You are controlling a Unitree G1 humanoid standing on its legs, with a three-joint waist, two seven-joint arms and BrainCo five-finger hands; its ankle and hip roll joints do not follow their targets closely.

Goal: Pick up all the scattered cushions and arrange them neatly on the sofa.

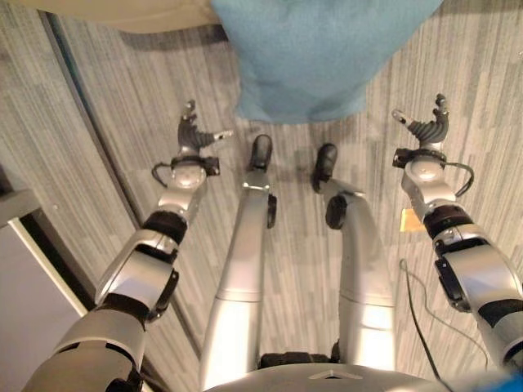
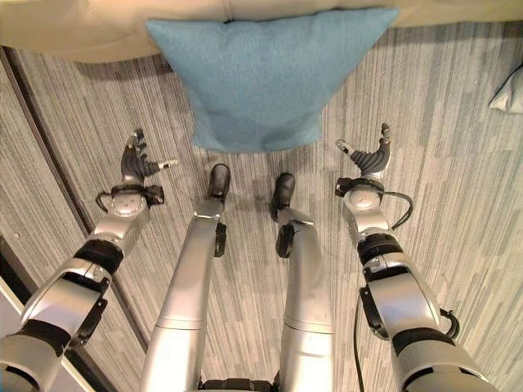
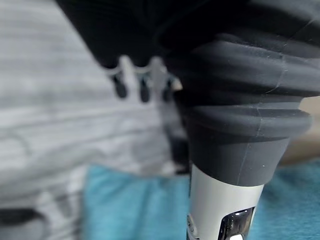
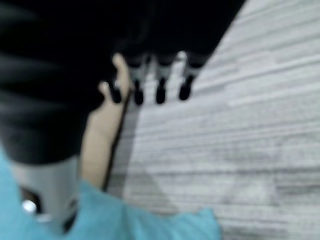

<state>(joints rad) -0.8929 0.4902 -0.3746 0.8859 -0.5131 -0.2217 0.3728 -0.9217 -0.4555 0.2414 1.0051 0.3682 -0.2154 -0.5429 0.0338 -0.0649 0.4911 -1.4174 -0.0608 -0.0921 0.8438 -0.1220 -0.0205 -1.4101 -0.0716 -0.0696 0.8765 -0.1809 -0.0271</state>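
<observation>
A blue cushion [image 2: 257, 77] lies on the striped grey floor, its far edge against the beige sofa [image 2: 65, 33]. My left hand [image 2: 135, 163] hovers off the cushion's near left corner, fingers spread and holding nothing. My right hand [image 2: 372, 155] is off the near right corner, open too, with a gap to the fabric. The cushion [image 3: 135, 205] shows past the left hand's fingers [image 3: 142, 85] in the left wrist view. In the right wrist view a corner of the cushion [image 4: 150, 220] lies below the straight fingers [image 4: 157, 87]. A second, pale cushion [image 2: 511, 90] lies at the right edge.
A dark strip [image 2: 57, 171] runs diagonally across the floor on the left. A grey panel [image 1: 33, 278] stands at the lower left. A small tan tag [image 1: 411, 219] lies on the floor by my right forearm.
</observation>
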